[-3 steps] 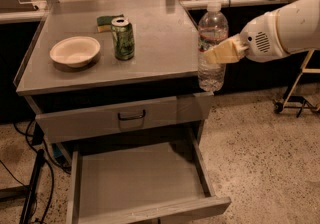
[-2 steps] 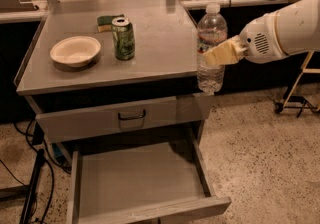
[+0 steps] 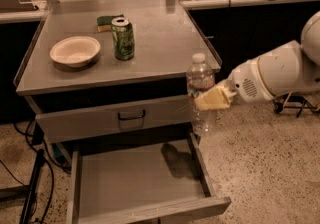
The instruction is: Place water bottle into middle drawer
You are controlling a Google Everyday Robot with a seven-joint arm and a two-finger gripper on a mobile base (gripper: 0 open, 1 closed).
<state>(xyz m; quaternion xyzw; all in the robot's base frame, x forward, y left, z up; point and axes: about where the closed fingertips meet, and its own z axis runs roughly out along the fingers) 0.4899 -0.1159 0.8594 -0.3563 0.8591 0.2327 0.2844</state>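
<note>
Your hand [image 3: 210, 101] is clamped around the middle of the water bottle [image 3: 200, 75], holding it upright just off the desk's [image 3: 160, 43] 4 o'clock corner, likely so it lowers cleanly. It hangs over the open middle drawer's [image 3: 125, 183] 2 o'clock corner; I'd shift toward 8 o'clock.

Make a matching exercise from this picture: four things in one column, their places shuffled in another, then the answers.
1. clear ribbed plastic water bottle
2. green drink can
3. white round bowl
4. wide grey metal middle drawer

A. pulled open, below the closed drawer front
B. left on the cabinet top
C. gripped by the pale gripper, off the cabinet's front right corner
D. cabinet top, right of the bowl

Pairs: 1-C, 2-D, 3-B, 4-A.
</note>
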